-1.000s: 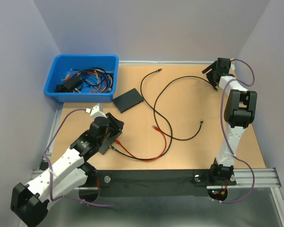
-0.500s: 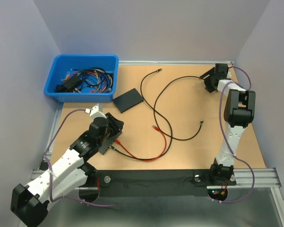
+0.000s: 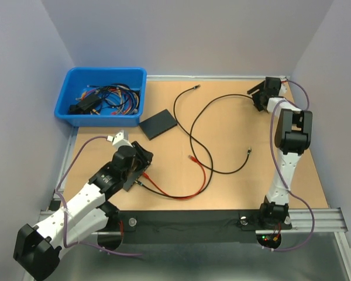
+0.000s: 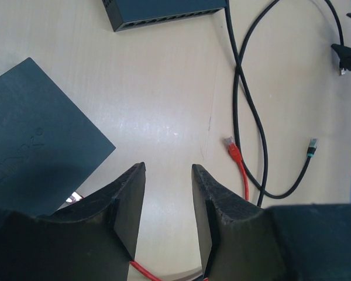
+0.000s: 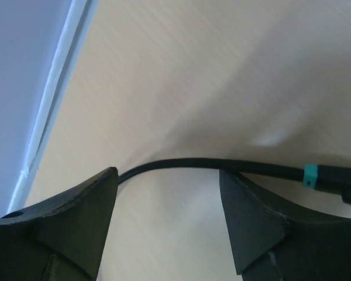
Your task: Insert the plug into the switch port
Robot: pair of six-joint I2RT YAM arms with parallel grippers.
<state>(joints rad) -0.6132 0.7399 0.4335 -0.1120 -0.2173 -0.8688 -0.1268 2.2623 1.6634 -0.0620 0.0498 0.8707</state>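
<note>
The black switch [image 3: 158,123] lies left of the table's middle; its row of ports [image 4: 164,12] faces my left wrist camera. A red cable [image 3: 202,175] ends in a red plug [image 3: 191,157] [image 4: 231,149] near the centre. My left gripper [image 3: 145,157] [image 4: 168,168] hovers open over bare wood, and the red cable runs under the base of its fingers. At the far right corner my right gripper [image 3: 256,93] [image 5: 168,175] stands open, straddling a black cable [image 5: 181,164] just beside its teal-banded plug [image 5: 333,175]. Nothing is gripped.
A blue bin [image 3: 70,105] of tangled cables stands at the back left. Black cables [image 3: 190,132] loop across the middle, one ending in a teal-banded plug [image 3: 248,152] [image 4: 311,145]. A dark flat box [image 4: 35,146] lies beside my left fingers.
My right gripper has dropped and shifted slightly left, down onto the black cable's end at the far right corner. The left arm has barely moved.
</note>
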